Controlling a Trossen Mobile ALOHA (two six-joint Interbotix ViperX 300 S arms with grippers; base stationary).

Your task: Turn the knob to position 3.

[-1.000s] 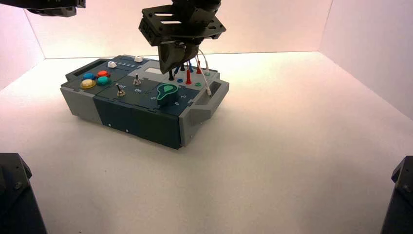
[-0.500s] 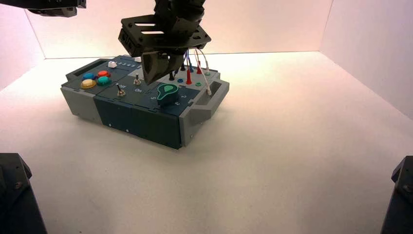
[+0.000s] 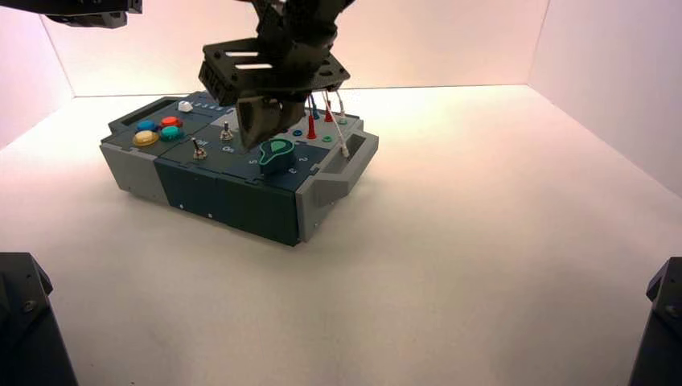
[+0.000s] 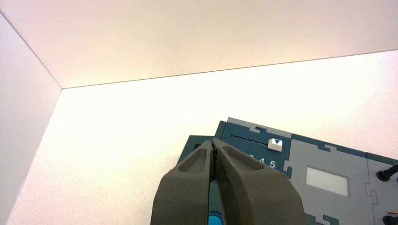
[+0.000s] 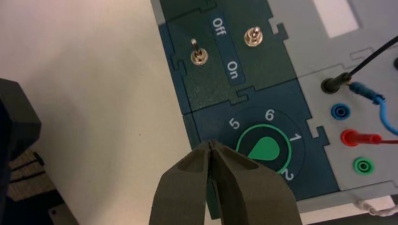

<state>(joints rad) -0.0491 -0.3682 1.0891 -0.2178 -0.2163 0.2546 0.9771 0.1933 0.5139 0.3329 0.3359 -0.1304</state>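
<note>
The green teardrop knob (image 5: 264,149) with its teal rim sits on the dark blue panel of the box (image 3: 241,197), ringed by white digits 5, 6, 1 and 2. Its pointed end faces my right gripper's fingers (image 5: 248,187), away from the 1. The digit 3 is hidden behind those fingers. My right gripper (image 5: 211,144) is shut and empty, its tips just beside the knob's rim near the 5. In the high view it hangs (image 3: 260,141) just above and behind the knob (image 3: 277,153). My left gripper (image 4: 214,142) is shut, parked high over the box's far left corner.
Two metal toggle switches (image 5: 198,55) (image 5: 253,36) stand by the Off/On lettering. Coloured push buttons (image 3: 158,130) are at the box's left end. Plugs and wires (image 3: 320,121) rise right behind the knob. A white slider cap (image 4: 275,145) sits at the far edge.
My right gripper has moved left and come down from above the wires to just over the knob. The knob and the left arm have not moved.
</note>
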